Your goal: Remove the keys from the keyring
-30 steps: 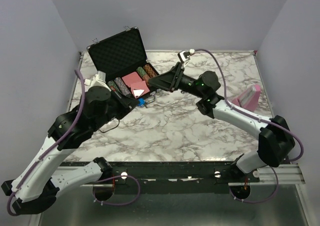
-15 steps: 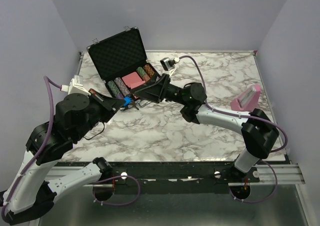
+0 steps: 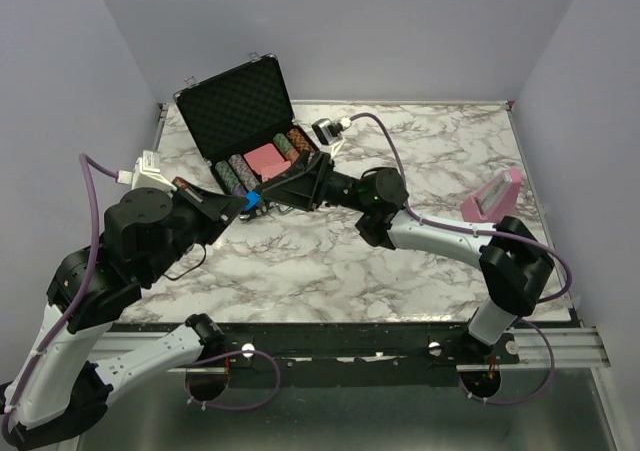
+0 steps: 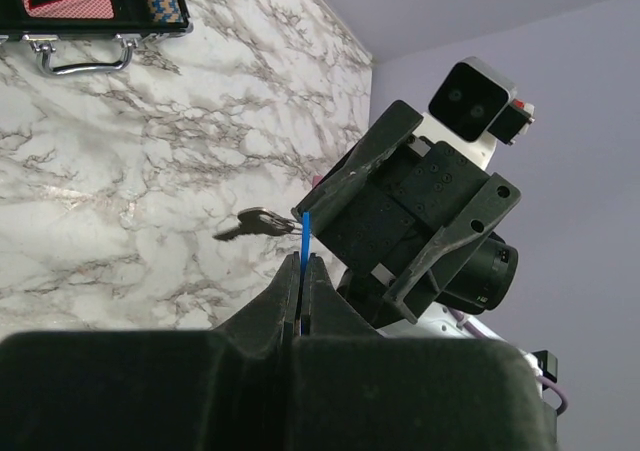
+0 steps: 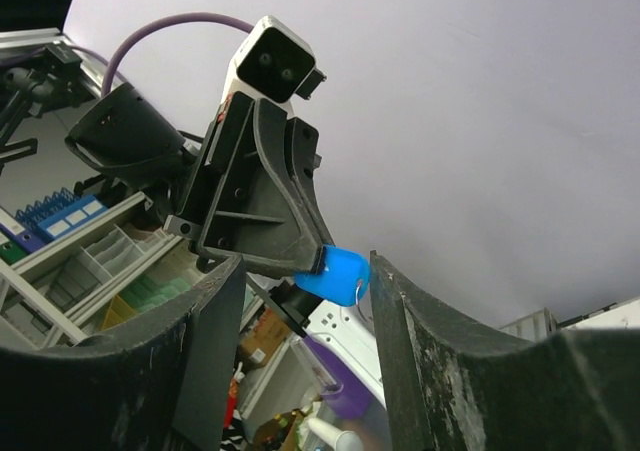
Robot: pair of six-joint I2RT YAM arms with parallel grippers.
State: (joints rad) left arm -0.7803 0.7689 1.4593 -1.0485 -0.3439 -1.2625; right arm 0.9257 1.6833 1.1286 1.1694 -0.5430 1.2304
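My left gripper [image 3: 243,204] is raised above the marble table and shut on the bright blue piece [image 3: 253,201] of the bunch. In the left wrist view the blue piece [image 4: 305,233] stands edge-on out of the closed fingertips of my left gripper [image 4: 303,261]. A small silvery key [image 4: 255,223] sticks out to its left. My right gripper [image 3: 270,196] faces it from the right. In the right wrist view, my right gripper [image 5: 305,271] has its jaws apart around the blue piece [image 5: 337,274], the right finger closest. The keyring itself shows there as a thin metal loop through the blue piece.
An open black case [image 3: 240,101] with poker chips and red cards lies at the back left, its handle [image 4: 85,61] toward the table's middle. A pink object [image 3: 492,196] stands near the right edge. The two grippers meet above the marble just in front of the case.
My left gripper carried the blue piece to the left and lifted. My right gripper followed it leftward, brought its jaws around the piece and narrowed them.
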